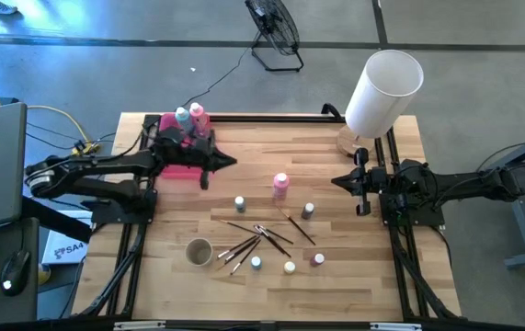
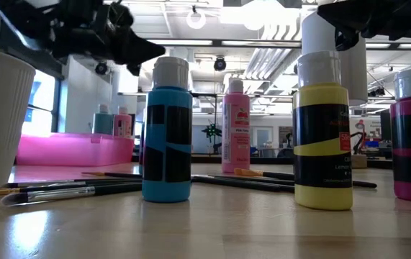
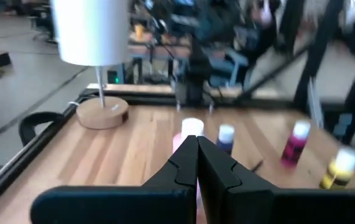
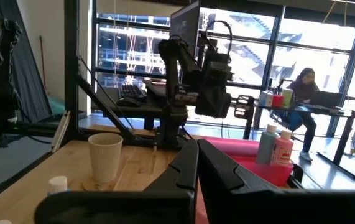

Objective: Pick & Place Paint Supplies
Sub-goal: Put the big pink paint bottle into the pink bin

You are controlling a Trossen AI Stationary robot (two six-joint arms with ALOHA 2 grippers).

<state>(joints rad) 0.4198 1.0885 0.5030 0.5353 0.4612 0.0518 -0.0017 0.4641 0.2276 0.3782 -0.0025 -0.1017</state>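
At table centre, pink bottle [image 1: 281,184], brushes [image 1: 257,236] near front edge

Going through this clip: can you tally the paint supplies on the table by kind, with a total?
Tall white-capped squeeze bottles: 3 (two pink, the second one beside the single teal one)
Small capped paint pots: 5
Thin dark-handled brushes: overlapping pile, exact count unclear
Total, brushes left out: 8

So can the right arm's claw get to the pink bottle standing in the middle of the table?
Probably yes. The right claw is shut and empty, and the pink bottle stands alone, with bare wooden table between them. It would need to open first.
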